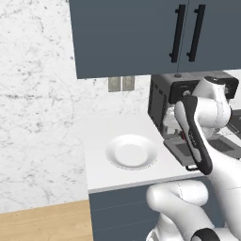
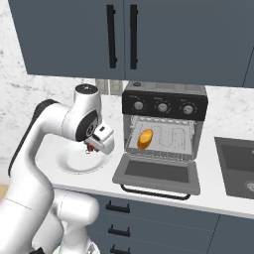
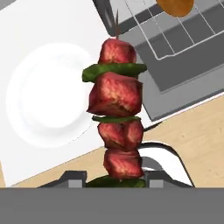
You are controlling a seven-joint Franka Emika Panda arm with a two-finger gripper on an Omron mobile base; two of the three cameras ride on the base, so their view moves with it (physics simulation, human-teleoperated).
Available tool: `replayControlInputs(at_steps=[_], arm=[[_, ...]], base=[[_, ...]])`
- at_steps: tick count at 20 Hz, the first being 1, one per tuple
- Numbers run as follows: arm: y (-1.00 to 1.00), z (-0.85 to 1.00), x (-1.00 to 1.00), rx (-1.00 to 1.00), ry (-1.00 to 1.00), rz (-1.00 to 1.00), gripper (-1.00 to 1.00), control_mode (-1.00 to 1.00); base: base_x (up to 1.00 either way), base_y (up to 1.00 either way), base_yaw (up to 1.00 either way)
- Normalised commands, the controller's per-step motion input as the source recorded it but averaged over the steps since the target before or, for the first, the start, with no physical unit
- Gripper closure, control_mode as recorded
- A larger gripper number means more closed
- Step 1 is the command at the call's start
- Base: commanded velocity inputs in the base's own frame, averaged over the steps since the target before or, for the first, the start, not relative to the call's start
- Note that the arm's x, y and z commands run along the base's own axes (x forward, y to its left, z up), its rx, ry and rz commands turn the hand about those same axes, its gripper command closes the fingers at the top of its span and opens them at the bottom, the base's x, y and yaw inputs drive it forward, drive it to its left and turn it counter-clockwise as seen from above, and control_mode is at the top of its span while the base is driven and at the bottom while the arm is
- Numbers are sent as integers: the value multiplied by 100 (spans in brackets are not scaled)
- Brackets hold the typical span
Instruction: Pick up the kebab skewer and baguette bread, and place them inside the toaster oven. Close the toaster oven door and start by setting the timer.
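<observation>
gripper (image 2: 92, 147) clamped on kebab skewer (image 3: 116, 113), beside 1 white plate (image 1: 132, 151) | 1 baguette bread (image 2: 145, 139) on rack in toaster oven (image 2: 163, 130) | toaster oven door (image 2: 158, 173) dropped open | 3 knobs (image 2: 162, 106) | sink (image 2: 238, 166) beside oven

In the left base view the arm (image 1: 197, 127) is covering most of the toaster oven (image 1: 162, 96) and its door (image 1: 176, 149). In the hand view the picture's top edge is cutting off the baguette bread (image 3: 176, 5), and the kebab skewer (image 3: 117, 118) is hiding its own lower end between the hand's fingertips (image 3: 75, 180). In the right base view the skewer is showing too small to make out.
</observation>
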Motion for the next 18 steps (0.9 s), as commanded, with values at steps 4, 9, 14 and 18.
replayControlInputs(at_steps=[4, 9, 14, 18], arm=[[-100, 63, -10, 0, 0, 10, 100, -100], [-100, 31, 3, 0, 0, 13, 100, -100], [-87, -7, 3, -6, -5, 19, 100, -100], [-66, -10, 34, -1, -4, 19, 100, -100]], base=[[0, 0, 0], [0, 0, 0], [0, 0, 0], [0, 0, 0]])
